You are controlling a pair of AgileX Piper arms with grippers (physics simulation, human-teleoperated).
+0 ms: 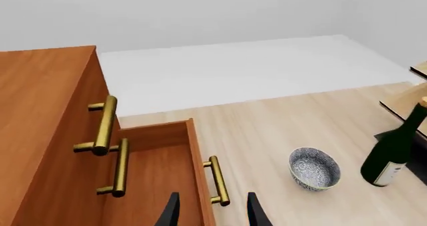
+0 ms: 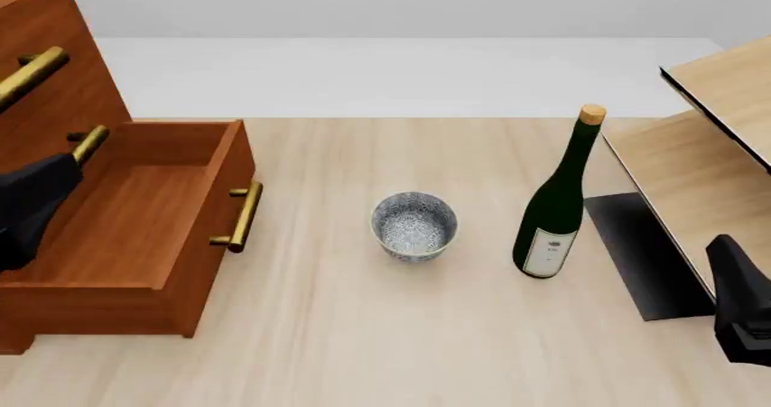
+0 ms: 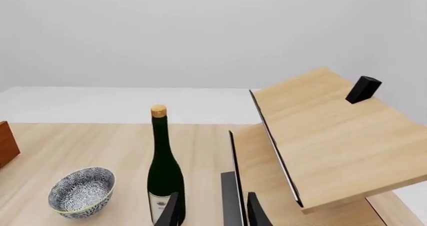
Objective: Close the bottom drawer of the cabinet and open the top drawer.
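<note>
The reddish-brown cabinet (image 2: 54, 37) stands at the table's left. Its bottom drawer (image 2: 133, 208) is pulled far out and shows nothing inside; the brass handle (image 2: 245, 216) faces the table's middle. The top drawer's handle (image 1: 103, 126) sits against the cabinet face, so that drawer looks shut. My left gripper (image 1: 212, 213) is open above the bottom drawer's front edge, clear of its handle (image 1: 217, 181) and holding nothing. The left arm (image 2: 31, 204) hangs over the open drawer. Open and holding nothing too, my right gripper (image 3: 212, 213) points past the bottle, at the far right.
A blue-patterned bowl (image 2: 414, 224) stands mid-table. To its right is a dark green bottle (image 2: 557, 199) with a cork. A pale wood shelf unit (image 2: 710, 154) with a dark base fills the right side, and the right arm (image 2: 741, 303) is beside it.
</note>
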